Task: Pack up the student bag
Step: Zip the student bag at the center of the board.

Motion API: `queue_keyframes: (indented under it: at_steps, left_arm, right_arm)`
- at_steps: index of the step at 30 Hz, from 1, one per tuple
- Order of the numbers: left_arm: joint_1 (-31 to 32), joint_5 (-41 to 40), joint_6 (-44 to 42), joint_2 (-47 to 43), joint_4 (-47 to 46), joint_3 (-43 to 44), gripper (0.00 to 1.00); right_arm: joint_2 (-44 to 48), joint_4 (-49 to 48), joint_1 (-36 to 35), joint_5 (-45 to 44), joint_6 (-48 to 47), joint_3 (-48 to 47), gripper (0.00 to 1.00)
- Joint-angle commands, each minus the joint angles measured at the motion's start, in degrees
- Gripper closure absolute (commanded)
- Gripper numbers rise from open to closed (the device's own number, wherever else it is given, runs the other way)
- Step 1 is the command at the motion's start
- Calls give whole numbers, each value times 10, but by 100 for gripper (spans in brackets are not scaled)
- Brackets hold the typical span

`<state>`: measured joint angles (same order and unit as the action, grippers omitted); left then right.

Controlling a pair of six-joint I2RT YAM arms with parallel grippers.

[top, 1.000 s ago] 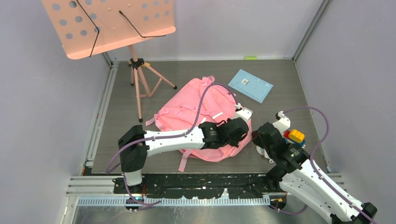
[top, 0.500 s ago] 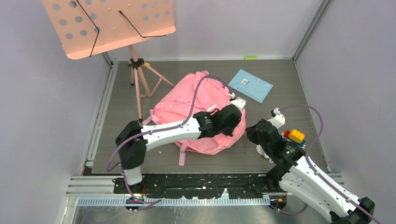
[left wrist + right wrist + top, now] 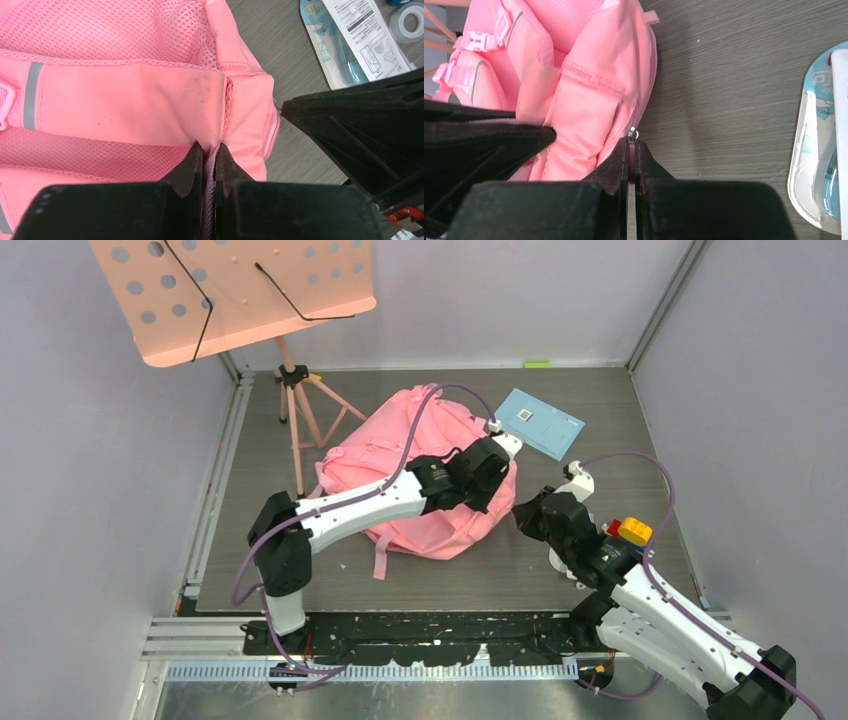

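pink fabric is pinched from two sides: the bag [image 3: 370, 455] lies on the table just beside the stand [image 3: 230, 300] legs, and at its end away from the stand the left gripper [image 3: 209, 150] is clamped tight on a fold by the seam, the right gripper [image 3: 631, 145] likewise on the tab at the zip slider [image 3: 632, 134]. best to hold the fold taut and draw the slider along the zip line, not upward, so nothing bunches.

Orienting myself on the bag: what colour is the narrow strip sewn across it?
Light grey strip on the pink student bag; clearest in left wrist view.
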<state>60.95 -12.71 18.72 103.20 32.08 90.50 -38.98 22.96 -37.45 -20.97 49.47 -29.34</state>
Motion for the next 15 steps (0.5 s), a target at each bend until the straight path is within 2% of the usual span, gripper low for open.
queue_keyframes:
  at_steps: [1,10,15]
  left_arm:
    - [-55,-85,-72,15,-51,52,100]
    - [-68,-47,-153,56,-66,119,100]
    - [-68,-37,-163,59,-90,117,100]
  right_arm:
    - [-8,-2,-16,49,-39,3,99]
    - [-33,-46,-48,72,-67,11,100]
    - [-45,-90,-61,78,-65,28,99]
